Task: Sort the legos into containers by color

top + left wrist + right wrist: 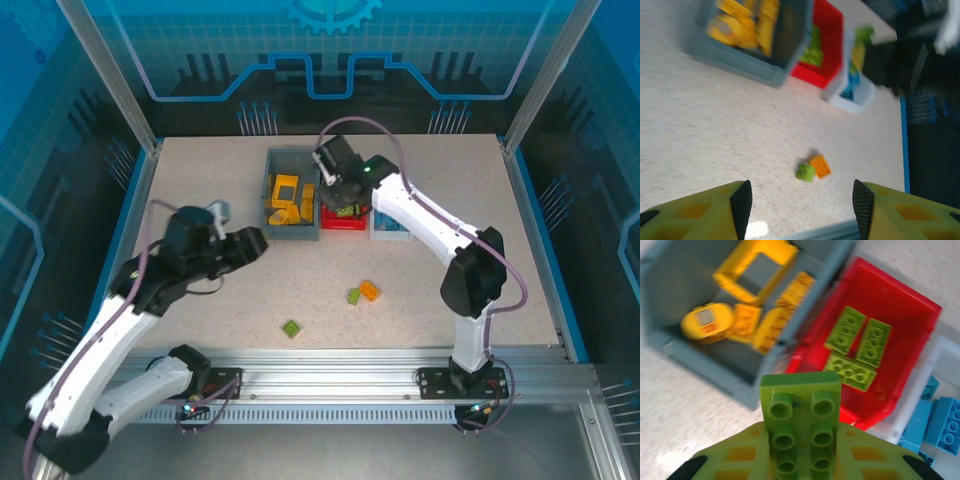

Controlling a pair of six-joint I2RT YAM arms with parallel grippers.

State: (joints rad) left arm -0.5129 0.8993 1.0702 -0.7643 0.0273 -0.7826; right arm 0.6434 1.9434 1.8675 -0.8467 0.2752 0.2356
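My right gripper [801,442] is shut on a lime green lego [801,405], held studs-up just over the near edge of the red container [920,307]. Three lime green legos [856,347] lie inside it. The gray container [715,367] holds several yellow and orange legos [747,320], and the white container [946,347] holds blue legos [940,420]. From above, the right gripper [341,193] hangs over the red container [345,222]. My left gripper [802,202] is open above bare table, with a green lego [805,172] and an orange lego [820,166] lying ahead of it.
On the table, a green lego [354,296] touches an orange one [370,290], and another green lego [291,327] lies nearer the front edge. The three containers stand side by side at the back. My left gripper [256,242] sits left of centre.
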